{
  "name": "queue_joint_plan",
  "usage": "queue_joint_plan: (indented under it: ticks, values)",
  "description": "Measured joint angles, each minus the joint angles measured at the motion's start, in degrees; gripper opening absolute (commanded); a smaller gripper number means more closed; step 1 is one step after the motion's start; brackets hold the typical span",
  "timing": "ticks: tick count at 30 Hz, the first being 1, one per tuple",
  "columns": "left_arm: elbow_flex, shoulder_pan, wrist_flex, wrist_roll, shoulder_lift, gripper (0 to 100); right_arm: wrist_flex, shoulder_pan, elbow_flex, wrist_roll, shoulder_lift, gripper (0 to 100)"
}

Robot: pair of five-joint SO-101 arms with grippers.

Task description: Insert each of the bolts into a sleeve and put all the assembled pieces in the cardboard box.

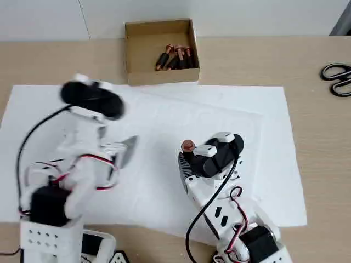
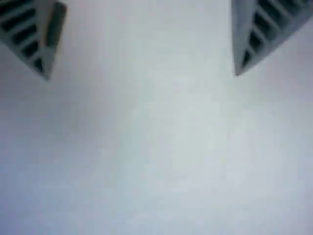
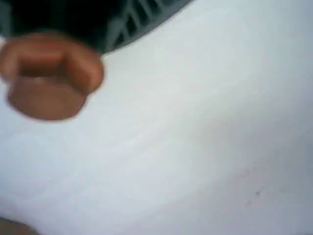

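The cardboard box [image 1: 137, 52] stands at the table's far edge and holds several black sleeves with copper bolts [image 1: 175, 57] in them. My right gripper [image 1: 186, 156] hovers over the middle of the white paper, shut on a bolt [image 3: 49, 78] whose copper hex head [image 1: 188, 146] sticks out towards the box. A black part, apparently a sleeve [image 3: 44, 14], sits right behind the head. My left gripper [image 2: 142, 73] is low over the paper to the left [image 1: 125, 152], open, with nothing between its ribbed fingers [image 2: 34, 39].
A large white paper sheet [image 1: 263, 142] covers the working area of the wooden table [image 1: 307, 55]. Black-handled scissors [image 1: 337, 78] lie at the far right edge. Cables hang off both arms near the front.
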Motion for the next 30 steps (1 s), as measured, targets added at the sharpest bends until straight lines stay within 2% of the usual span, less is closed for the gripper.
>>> queue_joint_plan:
  ticks: [4,10,13,19,27,30]
  values:
    - [0.0,-5.6,4.2,-1.1,0.0,23,2.0,3.3,-6.8,0.0,7.5,0.4]
    - [0.0,-6.6,5.7,-1.2,0.0,23,2.2,8.6,-30.2,1.5,29.9,0.4]
    - [0.0,-6.6,5.7,-1.2,0.0,23,-1.1,11.3,-43.2,1.8,43.7,0.4]
    - [0.8,-7.0,5.7,-1.2,0.0,23,-17.7,15.0,-62.8,1.8,72.3,0.4]
    - [5.5,-7.0,5.7,-1.2,-0.4,23,-49.1,14.8,-76.0,1.8,107.3,0.4]
    - [5.9,-7.0,5.7,-1.2,-0.4,23,-56.4,14.9,-83.0,1.8,119.3,0.4]
